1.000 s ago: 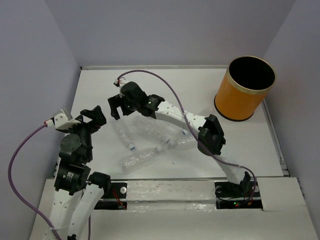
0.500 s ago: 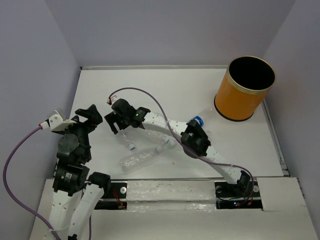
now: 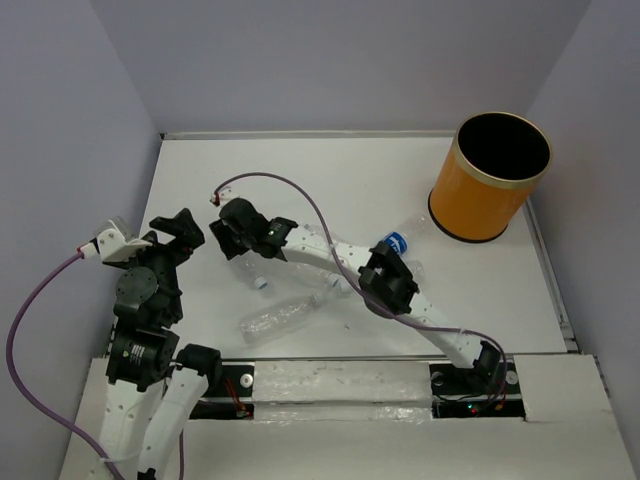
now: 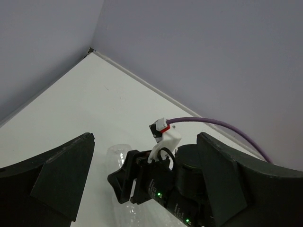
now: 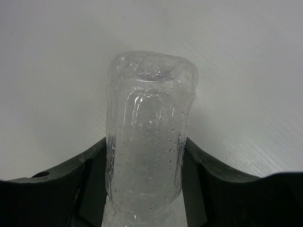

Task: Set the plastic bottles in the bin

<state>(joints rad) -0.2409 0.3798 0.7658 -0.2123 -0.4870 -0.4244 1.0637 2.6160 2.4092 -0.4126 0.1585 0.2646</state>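
The bin (image 3: 478,205) is orange-yellow outside and black inside. The bottle (image 5: 149,142) at the lower middle is clear, dotted with small droplets. A cap (image 3: 396,242) right of the centre is blue. The worktop (image 3: 340,175) is white, the cable (image 4: 222,124) purple, the walls (image 3: 330,60) pale grey-violet.

Plain lilac-grey walls (image 3: 330,60) enclose an evenly lit white tabletop (image 3: 350,180) on three sides.

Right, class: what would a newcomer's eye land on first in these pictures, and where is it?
The bright orange bin at the far right of the white table stands out first. Then the right gripper, clamped on both sides of a clear bottle left of centre, with another bottle lying loose closer to the near edge.
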